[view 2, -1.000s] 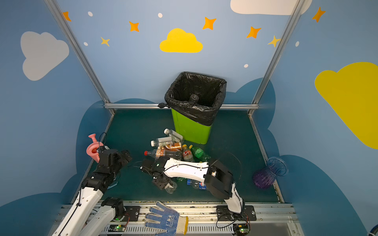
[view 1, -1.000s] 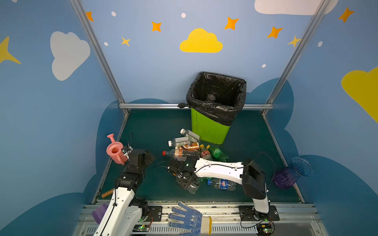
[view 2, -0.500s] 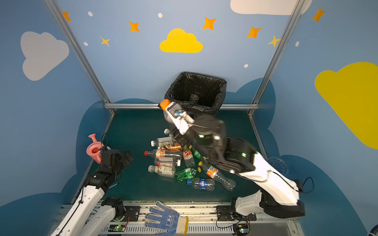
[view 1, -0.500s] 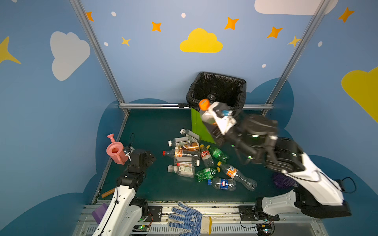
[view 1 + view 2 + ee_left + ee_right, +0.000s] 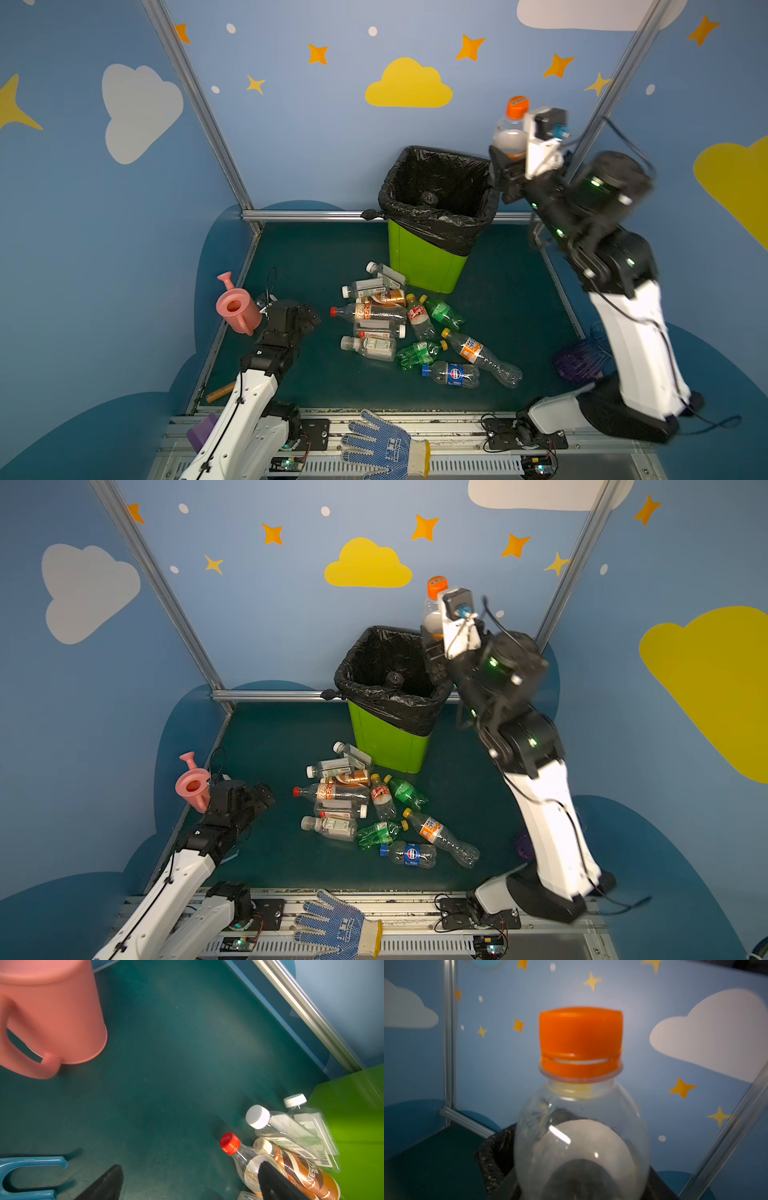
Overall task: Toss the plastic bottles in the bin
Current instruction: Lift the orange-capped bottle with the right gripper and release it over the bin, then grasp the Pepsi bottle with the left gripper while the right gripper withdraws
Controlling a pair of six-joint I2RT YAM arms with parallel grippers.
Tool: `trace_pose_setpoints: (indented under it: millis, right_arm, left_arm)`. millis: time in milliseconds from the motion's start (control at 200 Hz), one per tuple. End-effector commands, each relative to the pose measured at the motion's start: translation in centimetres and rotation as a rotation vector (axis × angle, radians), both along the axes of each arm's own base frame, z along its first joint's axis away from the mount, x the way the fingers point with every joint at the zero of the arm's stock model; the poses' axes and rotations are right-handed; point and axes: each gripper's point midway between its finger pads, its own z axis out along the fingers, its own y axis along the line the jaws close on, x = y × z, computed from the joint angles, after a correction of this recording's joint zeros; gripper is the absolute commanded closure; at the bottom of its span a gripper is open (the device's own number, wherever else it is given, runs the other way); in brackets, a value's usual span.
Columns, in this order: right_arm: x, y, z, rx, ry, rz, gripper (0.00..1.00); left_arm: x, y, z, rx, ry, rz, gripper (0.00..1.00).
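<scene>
A clear plastic bottle with an orange cap stands cap-up in my right gripper, which is shut on its body, raised high beside the right rim of the bin, a green bin lined with a black bag. Several more plastic bottles lie in a heap on the green floor in front of the bin. My left gripper hovers low to the left of the heap, open and empty, one finger over a red-capped bottle.
A pink watering can stands just left of my left gripper. A purple basket sits at the right edge behind my right arm. A blue-dotted glove lies on the front rail. A blue plastic piece lies near the left gripper.
My right arm swung from the heap up past the bin's front to high beside its right rim, carrying the orange-capped bottle. The left arm has stayed where it was.
</scene>
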Motion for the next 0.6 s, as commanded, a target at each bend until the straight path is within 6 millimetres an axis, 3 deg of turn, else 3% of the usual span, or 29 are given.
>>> trace_pose_setpoints:
  millis: [0, 60, 170, 260, 435, 596]
  right_arm:
    - [0.6, 0.7, -5.2, 0.067, 0.288, 0.076, 0.3]
    - [-1.0, -0.7, -1.5, 0.115, 0.171, 0.046, 0.07]
    - [-5.9, -3.9, 5.0, 0.198, -0.054, 0.016, 0.04]
    - [-8.7, -6.1, 6.6, 0.201, -0.107, -0.023, 0.02]
    - [-10.6, -9.5, 4.9, 0.176, -0.11, -0.127, 0.02]
    - [-9.5, -11.6, -0.8, 0.185, 0.025, -0.221, 0.02]
  left_arm:
    - [0.6, -0.3, 1.8, -0.004, -0.04, -0.01, 0.0]
    - [0.5, -0.1, 1.9, 0.005, -0.044, -0.009, 0.0]
    - [0.5, -0.2, 2.2, 0.005, -0.052, -0.01, 0.0]
    - [0.5, -0.3, 2.7, 0.006, -0.061, -0.017, 0.0]
    - [0.7, -1.3, 5.0, 0.088, -0.112, -0.06, 0.0]
    - [0.9, -3.1, 6.8, 0.163, -0.151, -0.134, 0.0]
